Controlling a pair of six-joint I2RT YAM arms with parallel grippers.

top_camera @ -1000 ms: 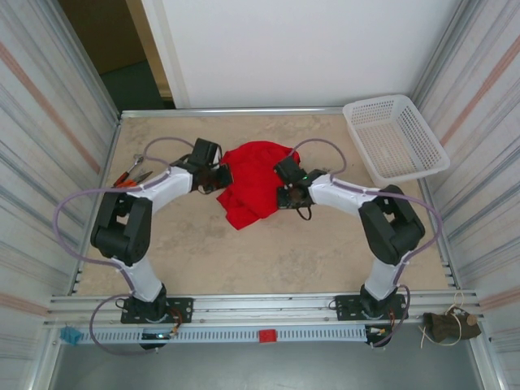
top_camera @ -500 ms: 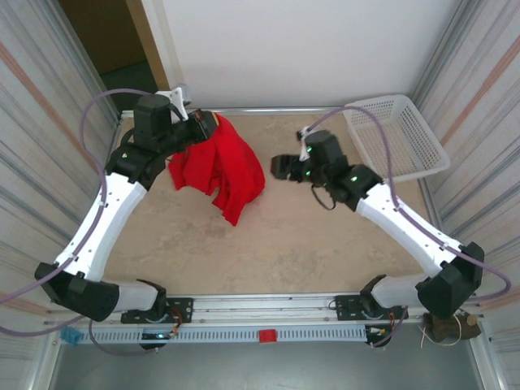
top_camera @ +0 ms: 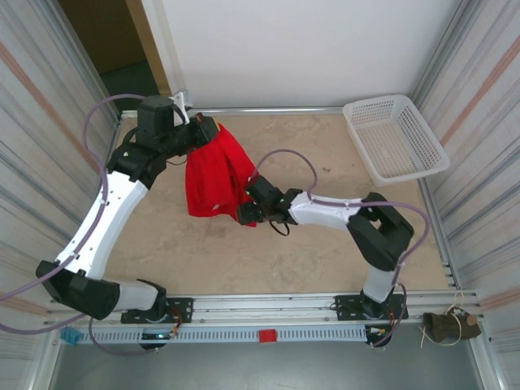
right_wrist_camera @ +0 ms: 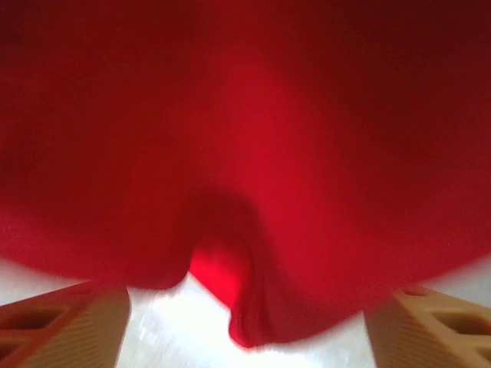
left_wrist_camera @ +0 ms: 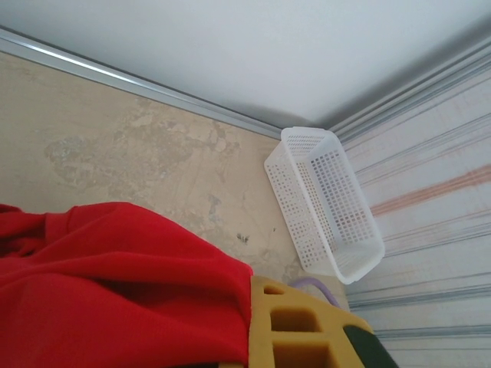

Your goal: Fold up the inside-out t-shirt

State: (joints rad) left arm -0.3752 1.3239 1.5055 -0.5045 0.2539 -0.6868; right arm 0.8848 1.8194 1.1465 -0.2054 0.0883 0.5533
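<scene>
Red t-shirt [right_wrist_camera: 245, 153] between parted jaws

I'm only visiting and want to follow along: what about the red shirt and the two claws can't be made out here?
The t-shirt: sleeves and neck, top view, lost in folds.
The left gripper: its grip on the cloth, top view, buried in folds; left wrist view, cut by the bottom edge.
The right gripper: whether it touches the cloth, right wrist view, blurred, too close.
</scene>
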